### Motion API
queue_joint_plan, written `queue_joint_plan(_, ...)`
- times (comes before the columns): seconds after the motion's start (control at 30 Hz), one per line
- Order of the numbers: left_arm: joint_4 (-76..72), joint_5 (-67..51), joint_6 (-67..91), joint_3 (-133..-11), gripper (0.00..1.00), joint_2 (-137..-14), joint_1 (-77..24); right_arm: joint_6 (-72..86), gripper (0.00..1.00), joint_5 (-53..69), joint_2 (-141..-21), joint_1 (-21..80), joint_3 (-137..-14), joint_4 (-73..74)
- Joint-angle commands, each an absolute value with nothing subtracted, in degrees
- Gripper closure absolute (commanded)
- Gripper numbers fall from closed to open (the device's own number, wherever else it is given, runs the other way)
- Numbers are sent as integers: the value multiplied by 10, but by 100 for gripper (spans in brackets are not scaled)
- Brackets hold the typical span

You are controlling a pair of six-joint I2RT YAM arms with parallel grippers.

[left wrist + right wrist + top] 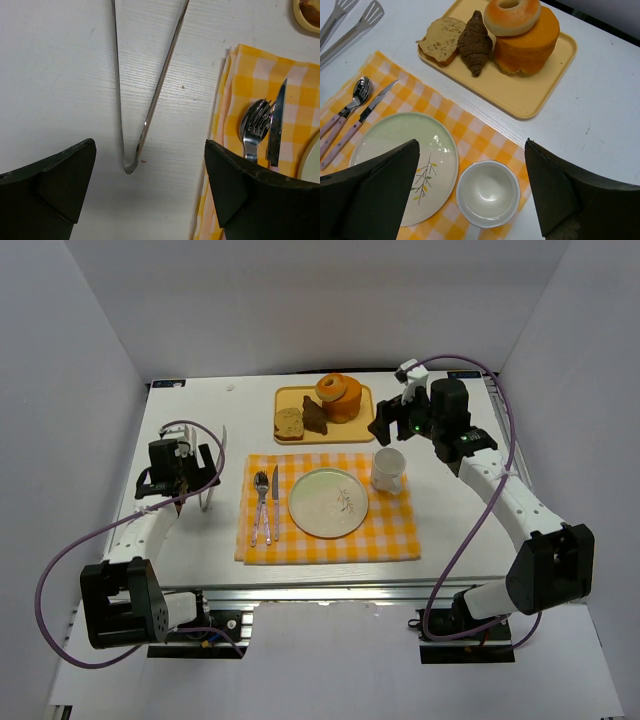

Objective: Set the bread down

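1. Bread (441, 46): lies at the left end of the tray (520, 95), touching a dark croissant (474, 42), near the far edge of the surface (440, 525).
2. Same tray: carries a doughnut (512, 15) stacked on an orange cake (530, 50).
3. Left fingers (60, 175): spread wide, grip nothing, hover over the tongs (150, 110) near the left edge.
4. Right fingers (375, 185): spread wide, grip nothing, hover above a plate (400, 150) and cup (487, 192) on the checked cloth (475, 135).
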State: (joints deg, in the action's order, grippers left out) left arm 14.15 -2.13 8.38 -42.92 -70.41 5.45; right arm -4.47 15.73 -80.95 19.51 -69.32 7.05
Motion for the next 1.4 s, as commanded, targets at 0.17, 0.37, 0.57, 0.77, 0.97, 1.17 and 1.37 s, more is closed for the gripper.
queue_joint_plan(0.17,129,-21,36,-439,17,-718,56,-258,72,412,-808,161,-710,112)
queue_joint_plan(0.37,169,-14,3,-480,78,-789,55,-322,44,595,-814,151,-685,146)
queue_joint_plan(0.57,182,-8,-47,-499,12,-839,55,-322,11,590,-797,150,-658,140)
queue_joint_plan(0.77,159,-29,-91,-523,10,-885,55,-305,11,578,-802,148,-650,126)
queue_joint_plan(0.97,129,-65,-104,-547,11,-946,56,-288,11,576,-809,147,-656,115)
queue_joint_plan(1.17,121,-57,-98,-580,17,-1000,56,-289,11,570,-809,141,-659,120)
queue_joint_plan(1.37,127,-66,-96,-568,27,-1010,56,-287,11,566,-805,124,-659,120)
